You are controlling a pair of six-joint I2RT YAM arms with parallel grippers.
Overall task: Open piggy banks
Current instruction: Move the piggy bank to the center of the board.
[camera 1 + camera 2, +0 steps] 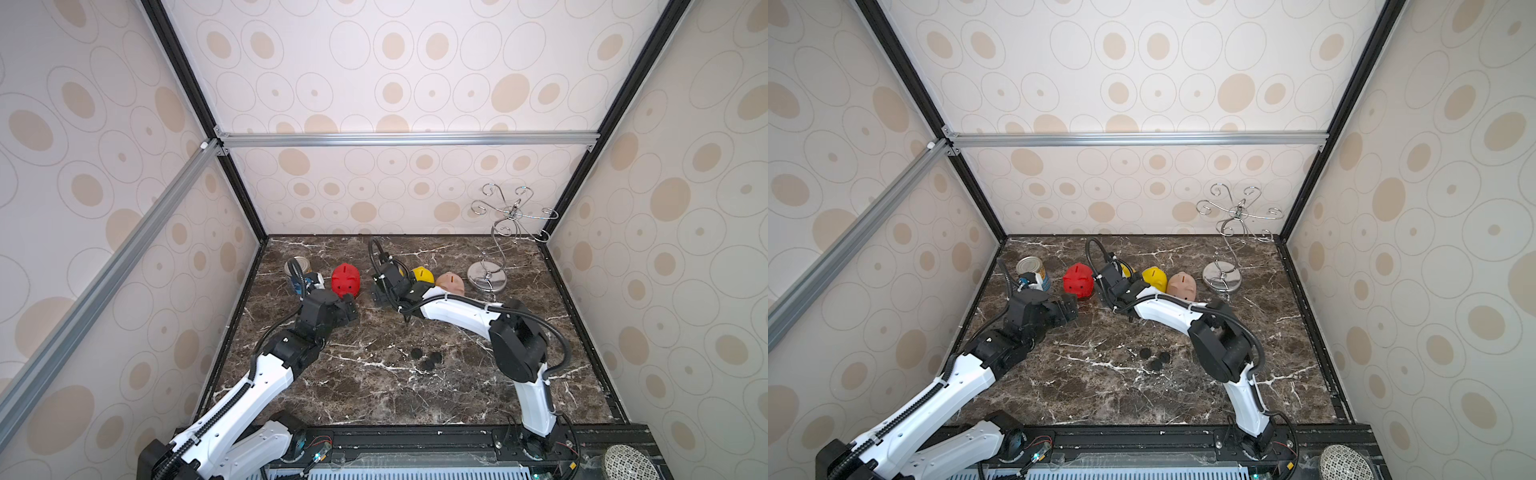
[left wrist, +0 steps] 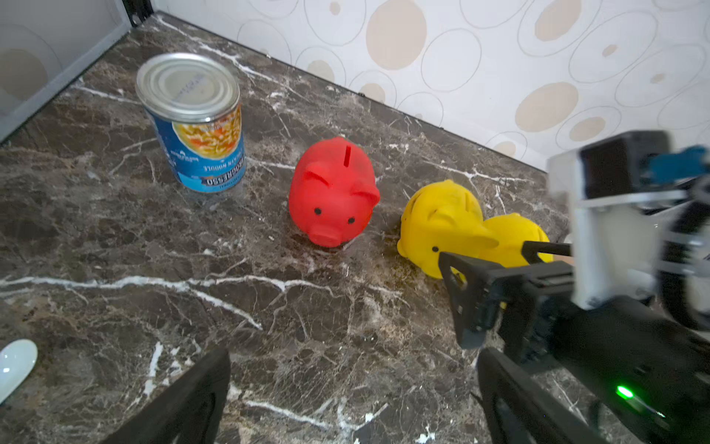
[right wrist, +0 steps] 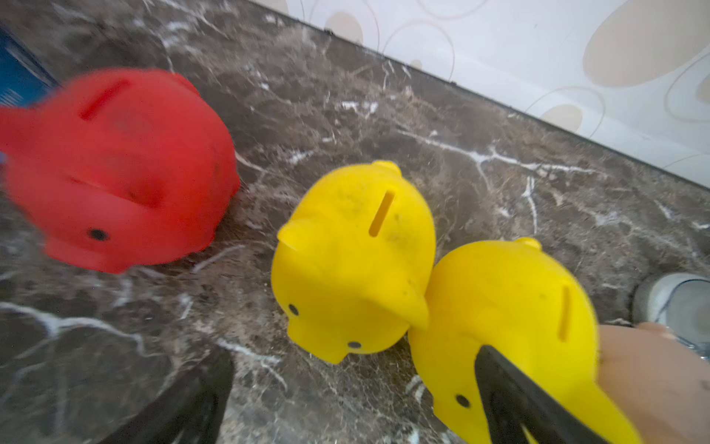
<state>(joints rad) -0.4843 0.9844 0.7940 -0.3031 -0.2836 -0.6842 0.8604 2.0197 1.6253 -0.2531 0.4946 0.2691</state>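
Note:
Four piggy banks stand in a row near the back of the marble table. The red pig (image 1: pixel 345 280) (image 2: pixel 333 192) is leftmost. A yellow pig (image 3: pixel 355 261) (image 2: pixel 438 223) touches a second yellow pig (image 1: pixel 423 275) (image 3: pixel 507 319). The pale pink pig (image 1: pixel 451 284) (image 1: pixel 1182 286) is at the right end. My left gripper (image 2: pixel 353 396) (image 1: pixel 349 307) is open just in front of the red pig, over bare marble. My right gripper (image 3: pixel 353 403) (image 1: pixel 386 289) is open in front of the yellow pigs, one finger overlapping the second one. In both top views it hides most of the first yellow pig.
A blue-labelled tin can (image 1: pixel 297 268) (image 2: pixel 196 123) stands left of the red pig. A chrome wire stand (image 1: pixel 486 276) rises at the back right. Three black round plugs (image 1: pixel 427 358) lie mid-table. Patterned walls enclose three sides.

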